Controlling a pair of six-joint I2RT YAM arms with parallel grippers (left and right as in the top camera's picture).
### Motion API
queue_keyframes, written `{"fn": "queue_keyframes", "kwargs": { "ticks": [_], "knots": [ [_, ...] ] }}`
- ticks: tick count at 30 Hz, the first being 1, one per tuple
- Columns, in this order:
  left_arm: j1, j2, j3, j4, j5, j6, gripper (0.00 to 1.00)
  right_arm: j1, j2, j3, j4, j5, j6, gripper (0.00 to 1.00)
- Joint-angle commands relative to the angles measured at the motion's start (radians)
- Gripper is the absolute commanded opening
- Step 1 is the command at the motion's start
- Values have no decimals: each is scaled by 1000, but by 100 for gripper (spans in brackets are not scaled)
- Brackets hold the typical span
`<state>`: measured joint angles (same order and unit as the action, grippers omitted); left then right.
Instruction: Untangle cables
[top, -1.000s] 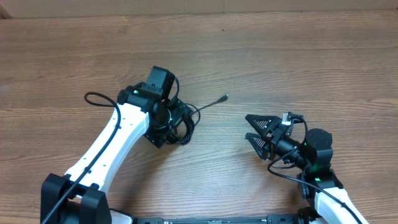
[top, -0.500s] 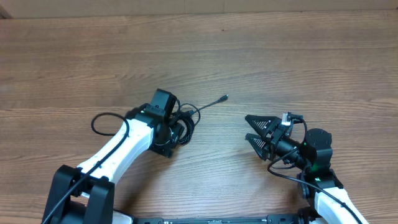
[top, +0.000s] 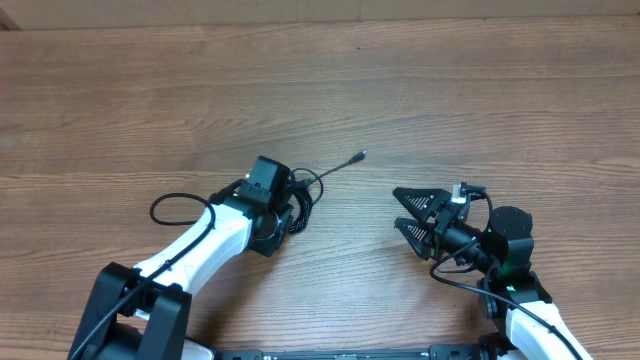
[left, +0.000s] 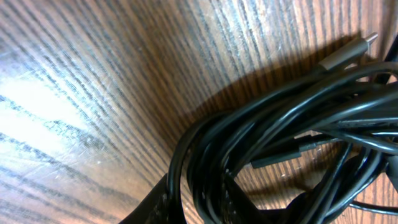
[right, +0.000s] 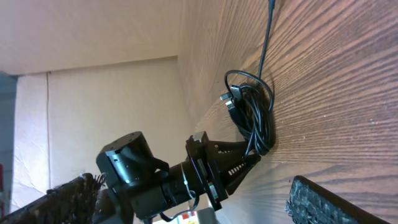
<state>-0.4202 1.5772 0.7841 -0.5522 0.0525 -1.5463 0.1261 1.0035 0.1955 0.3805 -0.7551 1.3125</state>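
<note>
The cables (top: 309, 188) lie as a tangled black bundle on the wooden table (top: 450, 90), with one plug end (top: 361, 156) stretched out to the right. My left gripper (top: 290, 213) sits at the bundle's near-left side and is shut on the cables. In the left wrist view the cables (left: 280, 124) fill the right and lower part of the frame, and bare wood shows on the left. The right wrist view shows the same hold on the cables (right: 256, 118) from the side. My right gripper (top: 398, 207) stands open and empty, well to the right of the bundle.
The left arm's thicker black wire (top: 170, 205) loops out over the table to the left of the bundle. A pale wall (right: 93, 106) rises beyond the table's far side in the right wrist view.
The left gripper has closed from wide open onto the cable bundle, and its arm has shifted slightly right and toward the near edge. The right arm has stayed put.
</note>
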Motion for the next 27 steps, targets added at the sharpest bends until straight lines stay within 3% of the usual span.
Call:
{"fn": "queue_keyframes", "kwargs": {
  "ticks": [1,9,11,12,16,21,27],
  "knots": [
    [-41,5,-31,25,-69,-6,24,3,-2,8,2,-5,-126,98],
    [-50,11,-31,29,-115,-2,23,3,-3,8,-32,-34,-143,99],
    [-52,24,-31,30,-115,-2,17,3,-3,8,-50,-35,-143,100],
    [-52,40,-31,30,-111,-2,4,3,-3,8,-54,-35,-144,100],
    [-45,72,-31,29,-103,-1,4,2,-2,8,-64,-11,-163,100],
    [8,21,0,28,-3,105,4,2,-3,8,-122,43,-447,100],
    [27,-82,74,-18,101,163,4,2,-3,48,-169,-3,-451,93]
  ]
}}
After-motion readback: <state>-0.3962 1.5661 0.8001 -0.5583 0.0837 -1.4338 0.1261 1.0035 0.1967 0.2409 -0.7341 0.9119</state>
